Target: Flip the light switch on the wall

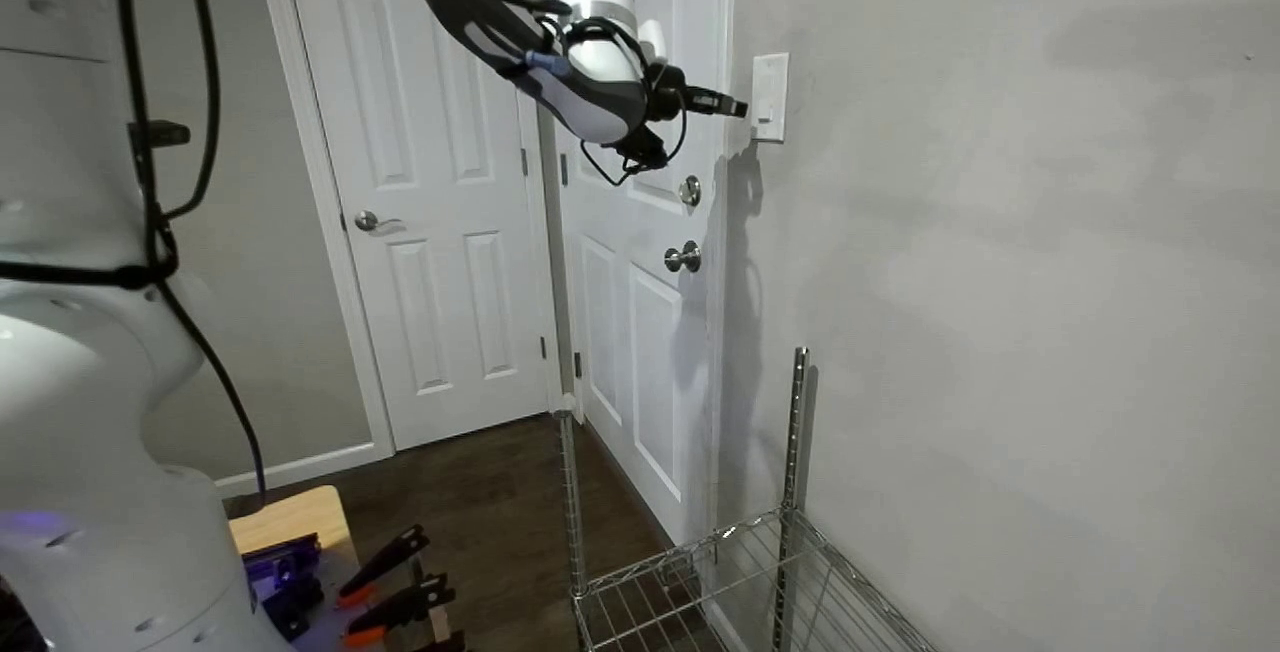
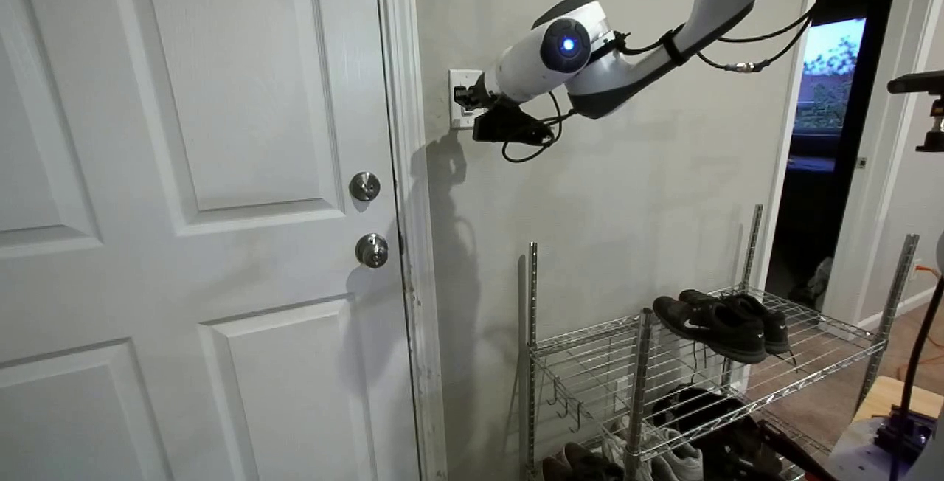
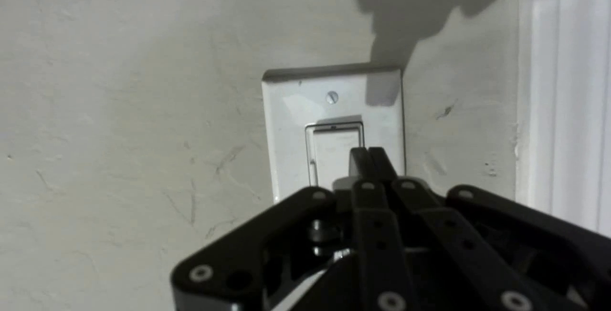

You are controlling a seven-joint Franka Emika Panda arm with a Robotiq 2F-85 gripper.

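- So, approach looks done: pincer (image 3: 368, 152) closed, nothing in it.
- Light switch (image 3: 330, 143) on wall (image 3: 143, 120), 10 o'clock from its tips in wrist view (contact? can't tell).
- Actual flip probably left to do.

White light switch (image 3: 334, 145) before us in wrist view! Light grey wall (image 3: 119, 134), darkly scuffed, at nine o'clock; white door frame (image 3: 563, 106) at three; black gripper (image 3: 367, 151) at five. In exterior view we catch blue light (image 2: 568, 44) at one o'clock on white-and-black arm (image 2: 623, 74), black shoes (image 2: 721, 333) at four flashing white swoosh (image 2: 694, 324), white door (image 2: 199, 267) at nine. Dark brown floor (image 1: 500, 492) at seven in exterior view.
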